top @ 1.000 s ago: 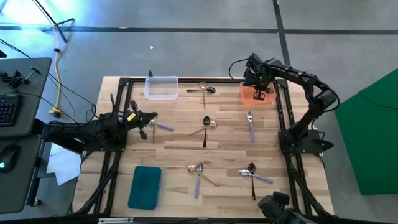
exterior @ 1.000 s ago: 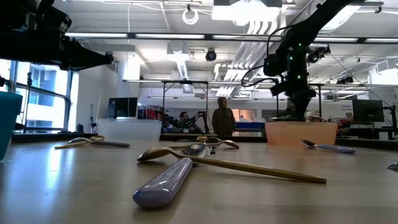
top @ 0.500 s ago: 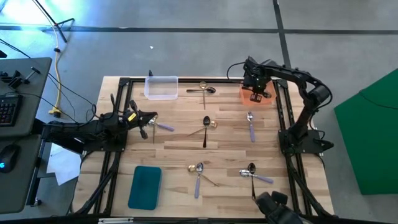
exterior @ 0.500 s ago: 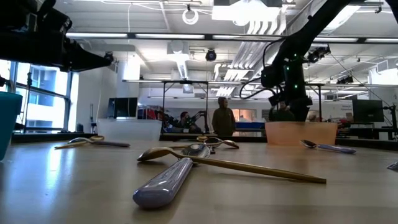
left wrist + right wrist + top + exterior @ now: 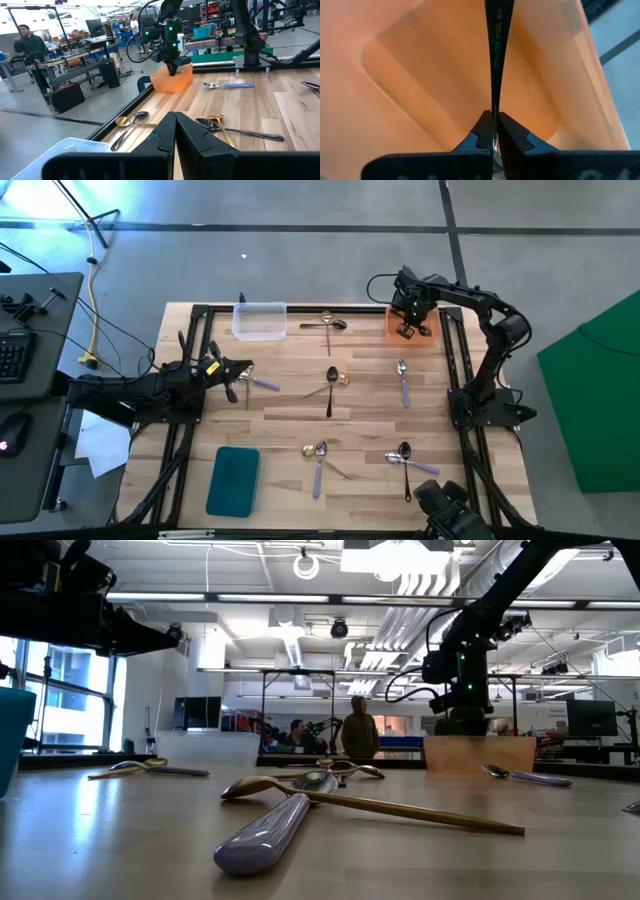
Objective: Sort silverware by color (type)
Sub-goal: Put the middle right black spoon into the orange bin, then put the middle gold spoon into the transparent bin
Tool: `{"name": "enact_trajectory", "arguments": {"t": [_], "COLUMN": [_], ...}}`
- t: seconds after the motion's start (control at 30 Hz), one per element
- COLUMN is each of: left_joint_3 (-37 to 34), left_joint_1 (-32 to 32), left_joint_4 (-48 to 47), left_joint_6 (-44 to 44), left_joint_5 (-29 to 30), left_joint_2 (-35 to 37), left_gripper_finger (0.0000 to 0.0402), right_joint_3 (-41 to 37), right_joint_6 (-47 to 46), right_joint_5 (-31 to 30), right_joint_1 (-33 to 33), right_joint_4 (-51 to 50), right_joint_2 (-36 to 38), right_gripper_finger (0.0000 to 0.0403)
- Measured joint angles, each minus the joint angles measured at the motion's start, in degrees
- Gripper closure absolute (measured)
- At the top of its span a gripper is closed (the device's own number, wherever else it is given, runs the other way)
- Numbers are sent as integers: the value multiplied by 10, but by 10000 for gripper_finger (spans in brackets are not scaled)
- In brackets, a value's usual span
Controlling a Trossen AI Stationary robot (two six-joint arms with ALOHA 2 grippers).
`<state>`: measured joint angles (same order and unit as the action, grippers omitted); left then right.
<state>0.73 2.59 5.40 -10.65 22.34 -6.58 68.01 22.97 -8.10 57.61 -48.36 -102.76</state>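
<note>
From above, the right claw point(image 5: 408, 330) is seen over the orange tray point(image 5: 428, 330) at the far right corner of the worktop point(image 5: 290, 395). The left claw point(image 5: 237, 377) is parked near the left edge, beside a lilac-handled spoon point(image 5: 265, 384). A clear tray point(image 5: 259, 320) is seen at the far edge and a teal tray point(image 5: 233, 481) at the near left. Spoons are scattered across the boards: a pair point(image 5: 329, 323) by the far edge, a crossed black and gold pair point(image 5: 331, 385) in the middle, a lilac-handled one point(image 5: 403, 382) to the right, and two clusters point(image 5: 320, 460) near the front.

At table height, a lilac-handled spoon point(image 5: 275, 825) is seen crossed by a gold one point(image 5: 400, 808), and the right claw is seen lowered into the orange tray point(image 5: 478, 754).

From the left wrist, the left claw point(image 5: 175, 131) is seen fully closed and empty.

From the right wrist, the right claw point(image 5: 494, 131) is seen clamped tight on a black spoon handle point(image 5: 496, 55), held above the orange tray floor point(image 5: 420, 80).
</note>
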Motion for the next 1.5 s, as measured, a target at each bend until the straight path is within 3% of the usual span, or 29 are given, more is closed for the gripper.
{"name": "enact_trajectory", "arguments": {"t": [0.3,0.8,0.93,1.07,1.23,1.5], "left_joint_3": [0,0,0,0,0,0], "left_joint_1": [0,0,0,0,0,0], "left_joint_4": [0,-10,-10,-14,-13,-14], "left_joint_6": [0,12,31,40,40,39], "left_joint_5": [0,-1,-2,-11,-19,-28], "left_joint_2": [0,0,0,0,0,0], "left_gripper_finger": [399,399,399,399,399,399], "right_joint_3": [0,0,0,0,-20,-195], "right_joint_6": [5,15,19,19,7,-27], "right_joint_5": [2,14,2,15,57,101], "right_joint_1": [5,0,-10,-16,-31,-82], "right_joint_4": [-6,-14,-34,-30,60,346], "right_joint_2": [0,2,22,66,130,257], "right_gripper_finger": [397,329,339,378,396,402]}}
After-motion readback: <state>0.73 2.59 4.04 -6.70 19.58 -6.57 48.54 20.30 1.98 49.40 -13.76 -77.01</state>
